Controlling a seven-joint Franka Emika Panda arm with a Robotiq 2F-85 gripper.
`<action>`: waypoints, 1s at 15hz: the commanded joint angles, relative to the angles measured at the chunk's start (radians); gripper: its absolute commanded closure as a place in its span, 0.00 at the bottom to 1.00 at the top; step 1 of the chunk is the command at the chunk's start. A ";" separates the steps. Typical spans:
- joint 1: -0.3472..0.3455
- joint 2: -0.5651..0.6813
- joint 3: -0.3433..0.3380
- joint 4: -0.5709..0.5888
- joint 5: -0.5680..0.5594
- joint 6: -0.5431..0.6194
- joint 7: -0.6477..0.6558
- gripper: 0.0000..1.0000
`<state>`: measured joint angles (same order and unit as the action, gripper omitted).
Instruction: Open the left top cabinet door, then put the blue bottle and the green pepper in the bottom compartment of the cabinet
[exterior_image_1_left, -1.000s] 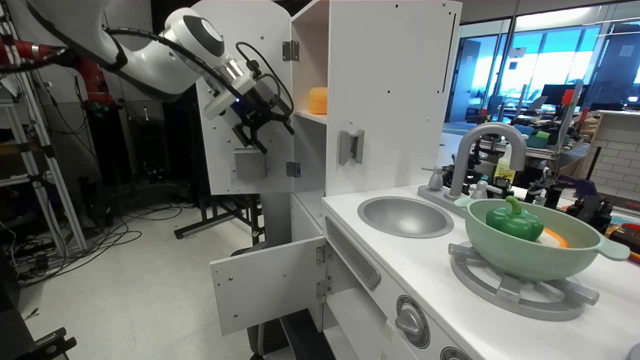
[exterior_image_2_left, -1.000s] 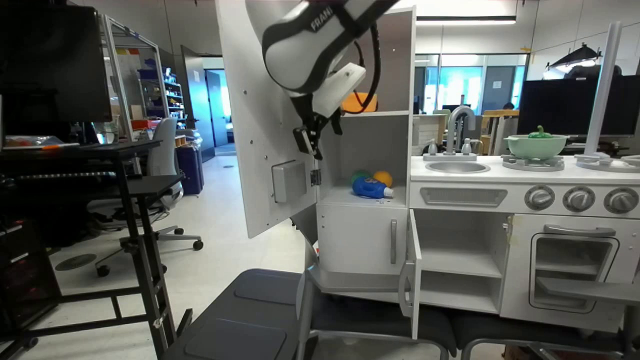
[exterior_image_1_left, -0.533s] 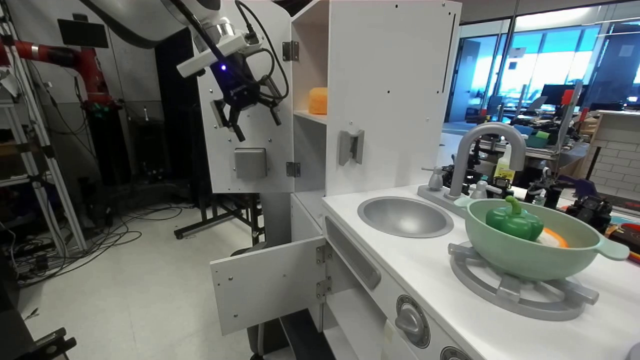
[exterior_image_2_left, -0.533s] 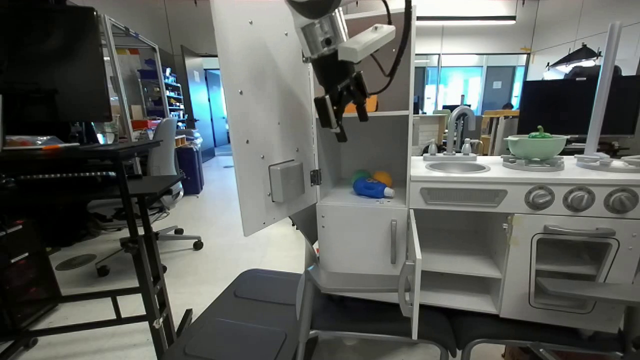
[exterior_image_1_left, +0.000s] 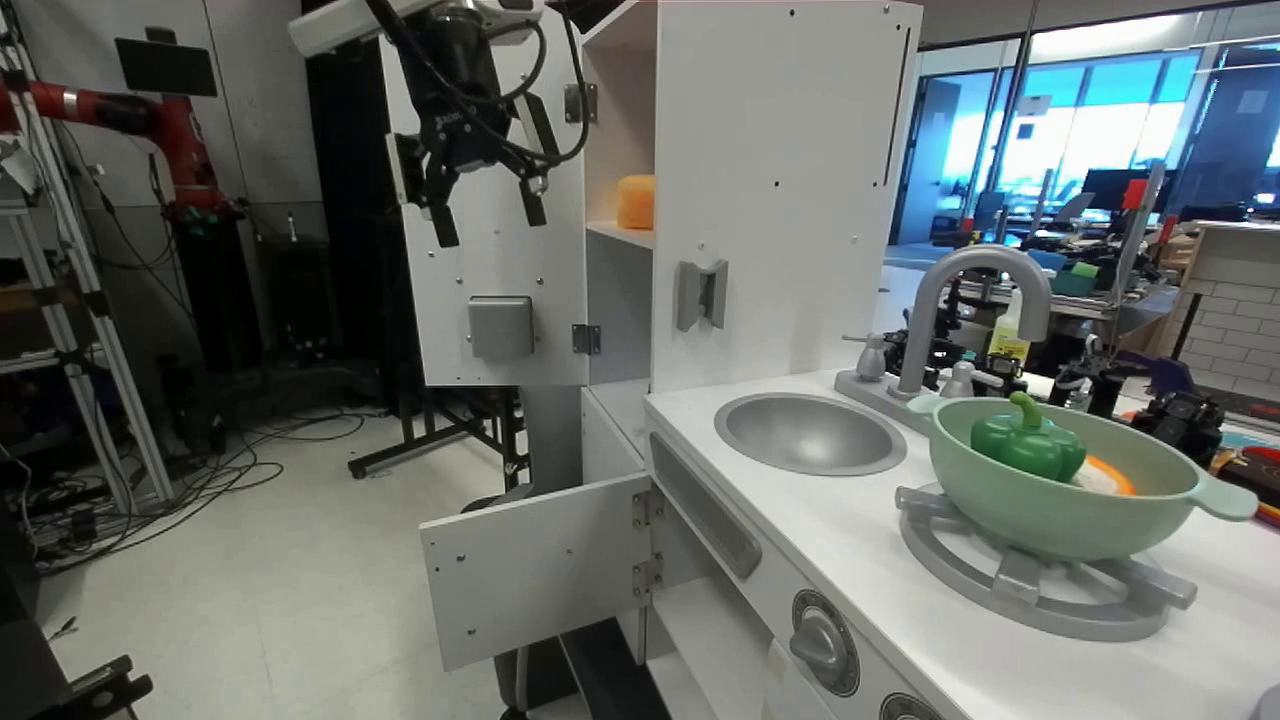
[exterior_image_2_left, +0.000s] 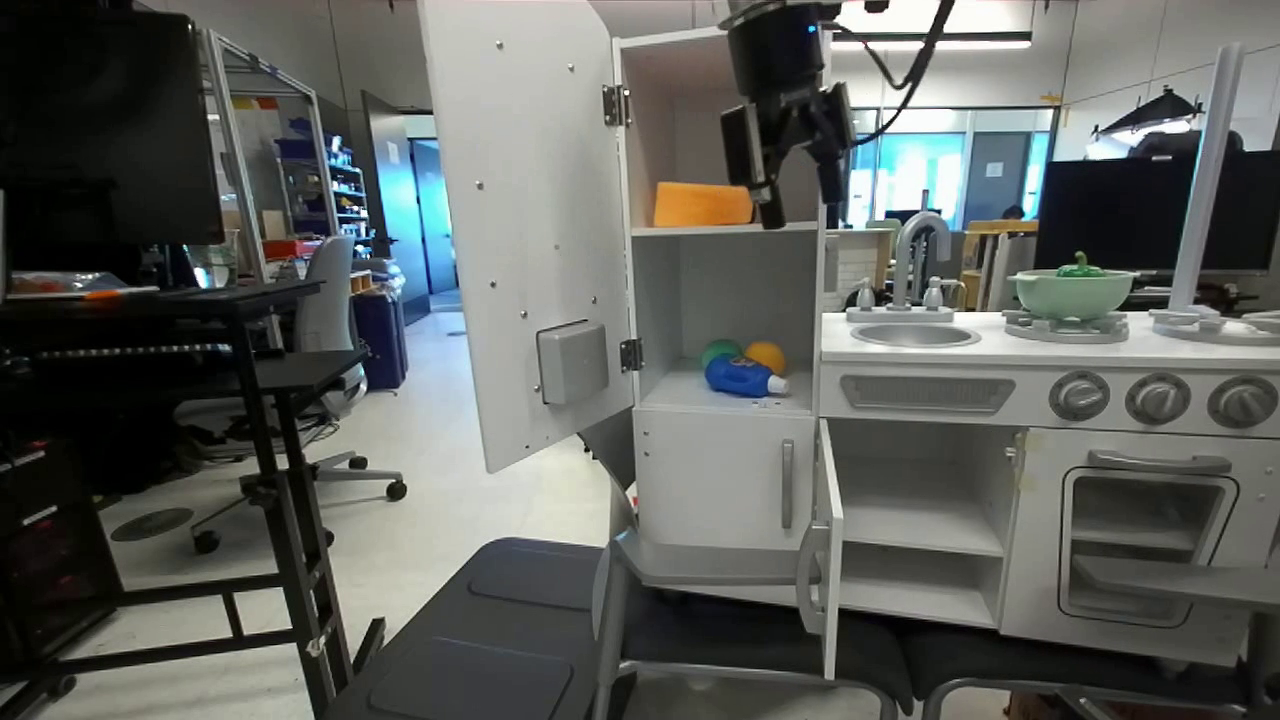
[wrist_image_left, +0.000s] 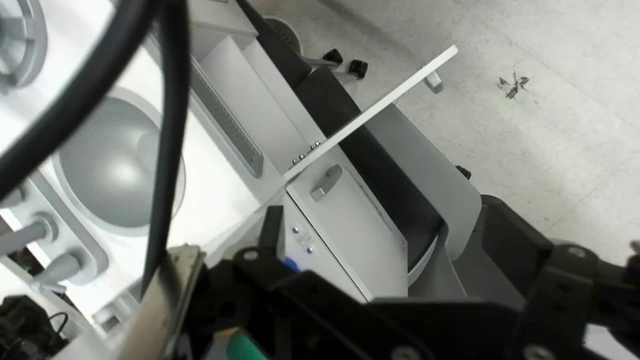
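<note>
The left top cabinet door (exterior_image_2_left: 540, 230) stands wide open, its grey square piece (exterior_image_1_left: 501, 327) facing the exterior views. The blue bottle (exterior_image_2_left: 738, 375) lies on its side on the floor of the cabinet's (exterior_image_1_left: 775, 120) middle compartment (exterior_image_2_left: 740, 285). Only a sliver of blue shows in the wrist view (wrist_image_left: 291, 264). The green pepper (exterior_image_1_left: 1030, 440) sits in the pale green bowl (exterior_image_1_left: 1080, 520) on the stove. My gripper (exterior_image_2_left: 801, 200) is open and empty, pointing down, high by the upper recess in an exterior view, apart from the door. Its spread fingers also show in the wrist view (wrist_image_left: 395, 240).
A green ball (exterior_image_2_left: 720, 350) and an orange ball (exterior_image_2_left: 766, 357) lie behind the bottle. An orange block (exterior_image_2_left: 702, 204) sits on the shelf above. A lower door (exterior_image_1_left: 540, 570) sticks out. The sink (exterior_image_1_left: 810, 435) and faucet (exterior_image_1_left: 985, 260) stand between cabinet and bowl.
My gripper has risen and moved away from the door, turning to point more straight down. The door swung very slightly wider at first. The bottle and pepper have not moved.
</note>
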<state>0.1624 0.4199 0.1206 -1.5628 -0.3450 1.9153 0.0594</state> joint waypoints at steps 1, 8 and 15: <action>-0.046 -0.208 -0.033 -0.245 0.094 0.076 0.047 0.00; -0.168 -0.512 -0.145 -0.605 0.146 0.216 0.153 0.00; -0.349 -0.574 -0.293 -0.692 0.136 0.371 0.153 0.00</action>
<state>-0.1413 -0.1571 -0.1373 -2.2447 -0.2268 2.2092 0.2075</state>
